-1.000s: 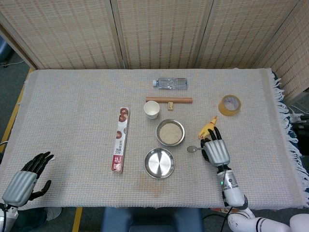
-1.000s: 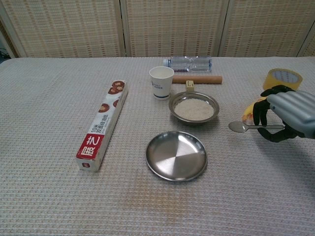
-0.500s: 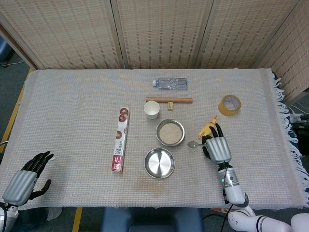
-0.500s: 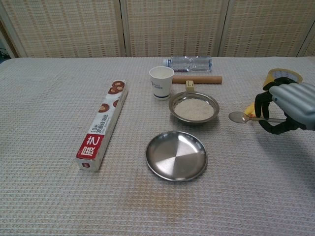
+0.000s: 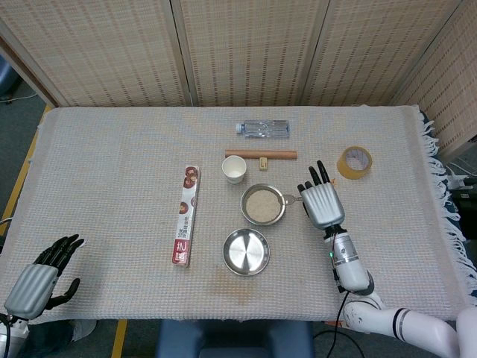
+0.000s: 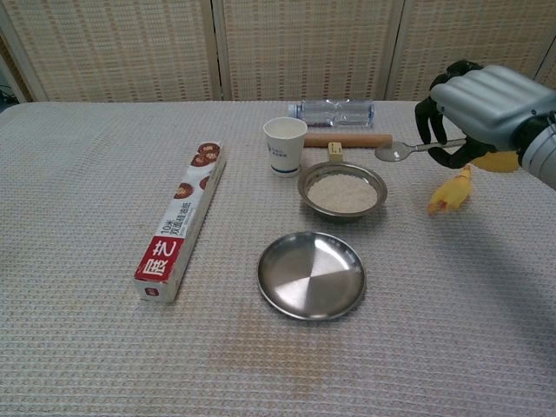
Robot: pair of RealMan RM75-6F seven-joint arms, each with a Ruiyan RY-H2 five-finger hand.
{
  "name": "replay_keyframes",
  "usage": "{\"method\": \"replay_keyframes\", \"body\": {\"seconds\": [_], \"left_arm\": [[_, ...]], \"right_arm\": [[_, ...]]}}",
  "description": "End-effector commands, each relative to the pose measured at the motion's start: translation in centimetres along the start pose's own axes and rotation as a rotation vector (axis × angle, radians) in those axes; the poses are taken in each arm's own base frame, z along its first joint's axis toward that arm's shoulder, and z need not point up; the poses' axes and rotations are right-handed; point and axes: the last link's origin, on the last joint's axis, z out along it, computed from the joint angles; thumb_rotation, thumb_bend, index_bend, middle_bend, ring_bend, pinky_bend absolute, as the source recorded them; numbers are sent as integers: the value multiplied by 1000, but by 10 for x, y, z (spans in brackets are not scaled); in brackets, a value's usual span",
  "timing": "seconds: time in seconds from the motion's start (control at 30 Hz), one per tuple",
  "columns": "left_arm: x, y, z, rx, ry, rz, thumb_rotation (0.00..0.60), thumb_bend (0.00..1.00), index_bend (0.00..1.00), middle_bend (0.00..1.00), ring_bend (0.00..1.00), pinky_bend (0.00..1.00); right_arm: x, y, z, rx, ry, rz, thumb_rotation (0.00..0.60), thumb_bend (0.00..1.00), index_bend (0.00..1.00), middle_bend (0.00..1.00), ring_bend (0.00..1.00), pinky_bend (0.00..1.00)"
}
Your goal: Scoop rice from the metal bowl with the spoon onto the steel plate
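Note:
A metal bowl (image 5: 262, 204) (image 6: 342, 190) of white rice sits at the table's middle, with the empty steel plate (image 5: 246, 251) (image 6: 311, 274) just in front of it. My right hand (image 5: 321, 202) (image 6: 480, 111) holds a metal spoon (image 6: 402, 151) (image 5: 290, 198) by the handle, raised above the table, its scoop pointing left over the bowl's right rim. The scoop looks empty. My left hand (image 5: 39, 277) is held above the table's near left corner, fingers apart, holding nothing; the chest view does not show it.
A long foil box (image 5: 186, 214) (image 6: 182, 218) lies left of the plate. Behind the bowl stand a paper cup (image 6: 285, 143), a wooden rolling pin (image 6: 347, 140) and a lying water bottle (image 6: 332, 111). A yellow toy (image 6: 451, 193) and a tape roll (image 5: 354, 162) are at right.
My right hand has lifted the spoon off the table and carried it up and leftwards, from beside the yellow toy to the bowl's right rim. The left hand has not moved.

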Motion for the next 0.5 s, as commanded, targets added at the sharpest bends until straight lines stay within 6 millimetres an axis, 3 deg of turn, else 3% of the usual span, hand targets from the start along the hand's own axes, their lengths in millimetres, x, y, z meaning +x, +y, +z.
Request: {"method": "replay_keyframes", "body": {"seconds": [0.03,0.13,0.2,0.5], "left_arm": [[0,0,0,0,0,0,600,444,0,0,0,167],[0,0,0,-5,-2,-3,600,444,0,0,0,168],[2,-2,-1,2,2,-8,600,444,0,0,0,172],[3,-5,0,2,1,-16,600,444,0,0,0,176]], "right_arm": [[13,-9,16,27,-9,-38,600,393,912,557,109,0],[19,-23,28,52,-36,-88,600,399,915,557,110,1],[13,-41,41,96,-82,-226,600,401,915,557,110,1],[3,-63,50,116,-148,-409,600,403,912,557,111,1]]}}
